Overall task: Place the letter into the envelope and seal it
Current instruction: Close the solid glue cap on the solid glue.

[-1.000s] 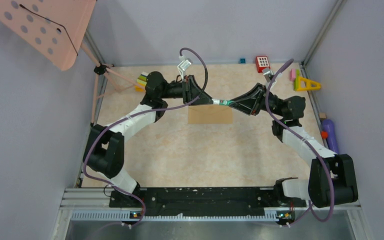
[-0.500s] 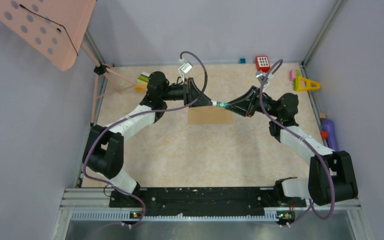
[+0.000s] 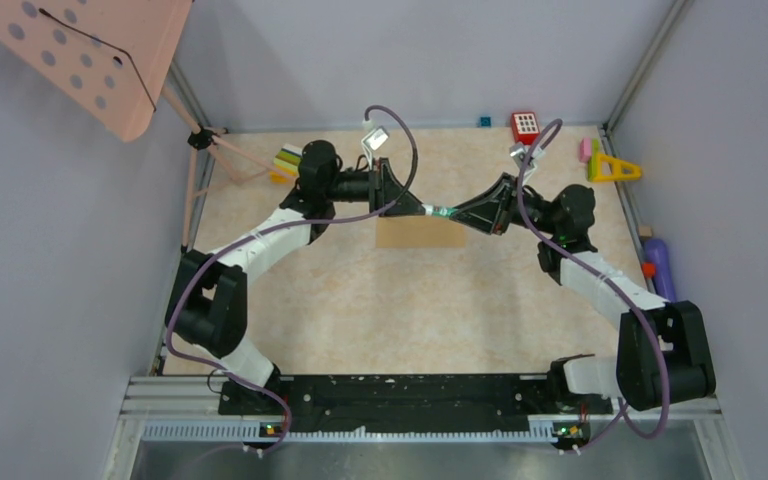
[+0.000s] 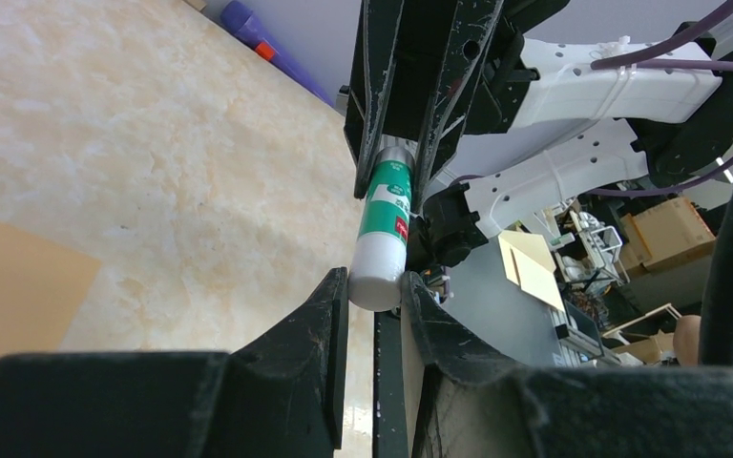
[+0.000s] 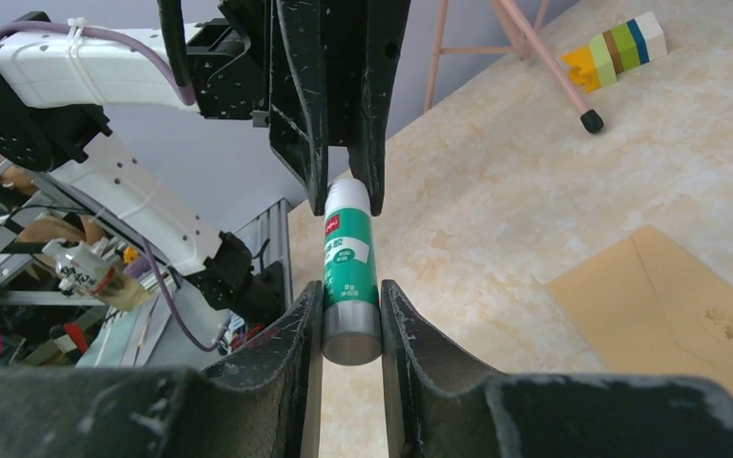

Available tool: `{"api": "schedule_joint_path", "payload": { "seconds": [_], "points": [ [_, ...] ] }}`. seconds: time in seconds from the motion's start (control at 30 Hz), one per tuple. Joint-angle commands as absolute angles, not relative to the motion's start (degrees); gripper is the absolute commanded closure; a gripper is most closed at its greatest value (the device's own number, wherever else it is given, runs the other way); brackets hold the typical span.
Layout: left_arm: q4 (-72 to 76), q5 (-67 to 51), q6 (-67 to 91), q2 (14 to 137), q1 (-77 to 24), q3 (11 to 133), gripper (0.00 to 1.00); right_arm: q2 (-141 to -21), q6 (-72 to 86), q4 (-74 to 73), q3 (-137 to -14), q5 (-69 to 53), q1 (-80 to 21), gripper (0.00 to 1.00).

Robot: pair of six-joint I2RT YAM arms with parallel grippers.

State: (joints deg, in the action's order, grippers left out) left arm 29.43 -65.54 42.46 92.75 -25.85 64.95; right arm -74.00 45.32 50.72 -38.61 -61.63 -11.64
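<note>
— Where's the envelope [image 3: 421,232]?

— Flat on the table [image 3: 410,310], about midway between the left and right edges and nearer the far edge than the near one. It's plain tan-brown paper, a neat rectangle from above. The right wrist view shows a thin slanting fold line and one darker blotch on its face. I can't tell whether the flap is open or folded down.

— And the grippers?

— The left gripper [image 3: 424,208] and the right gripper [image 3: 457,212] meet nose to nose over the envelope's far edge, hiding part of that edge from above.

— Holding what?

— A glue stick [image 3: 441,211] with a green and white label, lying level between them. The left gripper is clamped on its white end and the right gripper on its grey end. Each one is pressed tight against the tube.

— What about the table itself?

— Pale beige, marbled like stone, boxed in by grey-lilac walls [image 3: 410,60] with metal rails [image 3: 650,60] running up the far corners. Some coloured blocks [image 3: 285,158] sit near the far left corner, beside the feet of a stand [image 3: 222,150] that carries a pink board [image 3: 90,60] full of holes. On the far edge there's a tiny blue cube [image 3: 483,121] and a red block [image 3: 525,126] with white dots. A yellow triangle [image 3: 615,168] sits by the far right corner, and a purple bottle [image 3: 658,268] lies along the right edge.
</note>
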Motion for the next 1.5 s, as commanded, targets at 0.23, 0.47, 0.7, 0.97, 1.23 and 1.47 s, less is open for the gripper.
{"api": "schedule_joint_path", "payload": {
  "seconds": [0.23,0.47,0.7,0.97,1.23,1.47],
  "points": [
    [19.3,-66.9,33.2,92.8,-33.6,70.9,0.99,-76.0,44.0,50.5,-41.3,-59.6,-16.9,1.00],
    [19.4,-67.4,33.8,92.5,-33.5,71.2,1.00,-77.1,43.8,50.2,-41.4,-59.7,-18.0,1.00],
    [24.0,-67.3,37.2,91.8,-31.3,69.7,1.00,-75.9,40.6,45.7,-42.6,-59.6,-17.8,1.00],
    [25.0,-67.3,37.6,89.8,-30.0,68.9,1.00,-76.2,39.6,43.1,-43.3,-58.8,-17.3,0.86],
    [25.6,-66.5,38.1,89.2,-27.5,68.2,1.00,-75.6,38.2,39.5,-45.1,-58.6,-15.4,0.14],
    [16.6,-61.7,29.5,86.8,-21.7,66.4,1.00,-74.1,40.9,40.7,-45.1,-58.7,-10.7,0.01]
  ]
}}
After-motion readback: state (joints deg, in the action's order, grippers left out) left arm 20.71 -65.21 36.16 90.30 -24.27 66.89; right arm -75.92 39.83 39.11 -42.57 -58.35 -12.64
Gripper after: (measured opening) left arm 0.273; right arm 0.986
